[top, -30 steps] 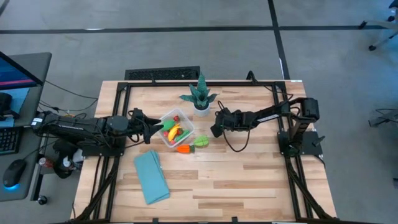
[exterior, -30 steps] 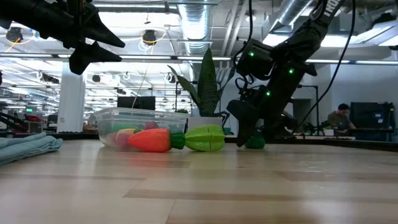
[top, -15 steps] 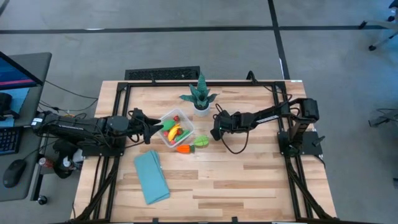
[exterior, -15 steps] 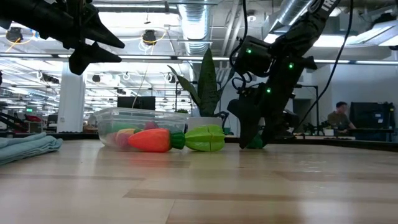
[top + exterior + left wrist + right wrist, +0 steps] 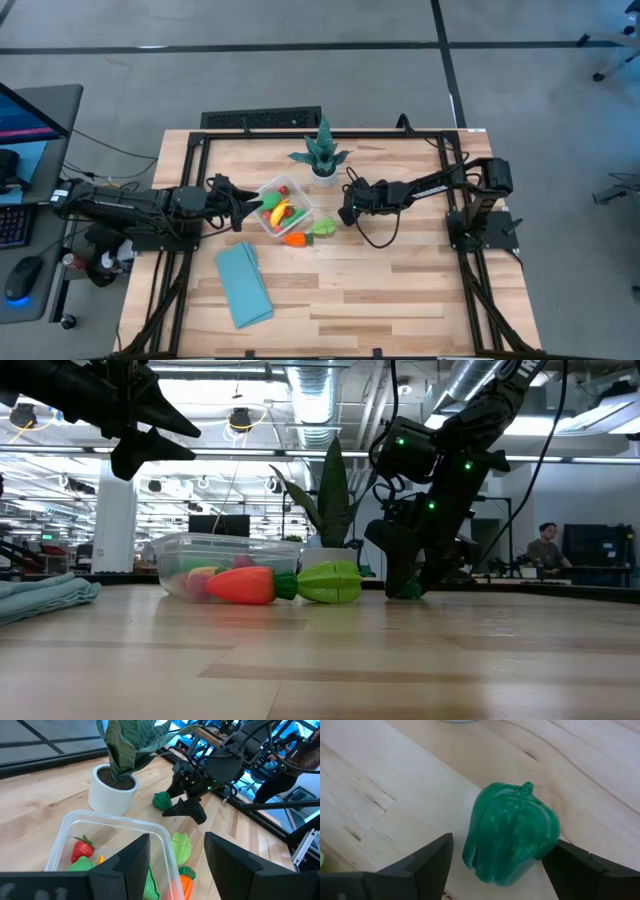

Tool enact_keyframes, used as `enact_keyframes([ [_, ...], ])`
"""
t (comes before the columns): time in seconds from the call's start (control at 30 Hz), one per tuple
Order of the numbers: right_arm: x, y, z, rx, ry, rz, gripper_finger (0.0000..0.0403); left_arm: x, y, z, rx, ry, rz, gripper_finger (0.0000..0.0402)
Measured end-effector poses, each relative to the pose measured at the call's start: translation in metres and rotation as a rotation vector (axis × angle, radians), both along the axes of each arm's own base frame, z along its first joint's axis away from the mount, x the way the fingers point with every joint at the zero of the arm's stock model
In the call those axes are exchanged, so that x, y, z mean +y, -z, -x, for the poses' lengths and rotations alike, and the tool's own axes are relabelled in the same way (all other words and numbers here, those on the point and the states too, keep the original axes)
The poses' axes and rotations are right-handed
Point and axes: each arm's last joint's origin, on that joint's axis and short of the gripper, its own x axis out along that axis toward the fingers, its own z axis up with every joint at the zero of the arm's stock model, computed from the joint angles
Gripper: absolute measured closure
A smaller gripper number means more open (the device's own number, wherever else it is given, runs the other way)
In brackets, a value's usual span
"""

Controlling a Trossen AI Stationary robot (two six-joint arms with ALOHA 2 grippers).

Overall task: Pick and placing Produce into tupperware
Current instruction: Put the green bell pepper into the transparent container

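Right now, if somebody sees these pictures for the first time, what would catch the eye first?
Probably the right gripper, low on the table with its fingers open on either side of a dark green toy pepper. Next, the clear tupperware at mid-table, already holding a strawberry and other produce, with a toy carrot beside it. The left gripper hangs open at its other side.

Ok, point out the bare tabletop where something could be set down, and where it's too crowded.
Free: the wide strip of table nearest the camera, beside the blue cloth, and the far left corner behind the tupperware. Crowded: the middle, where the tupperware, carrot, light-green piece, potted plant and right gripper, straddling a green pepper, bunch together, with the left gripper at the tupperware's left edge.
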Motion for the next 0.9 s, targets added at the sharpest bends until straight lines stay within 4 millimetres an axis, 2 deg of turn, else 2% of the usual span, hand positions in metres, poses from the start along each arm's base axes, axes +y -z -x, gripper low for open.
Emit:
enact_keyframes([
  [0.43, -0.0003, -0.0004, -0.0003, -0.001, 0.002, 0.007, 0.0164, 0.0001, 0.0007, 0.0002, 0.008, 0.0, 0.0, 0.0223],
  [0.9, -0.0005, -0.0009, -0.0005, -0.002, 0.002, 0.01, 0.0225, 0.0, 0.0011, 0.0003, 0.012, 0.0, -0.001, 0.0223],
])
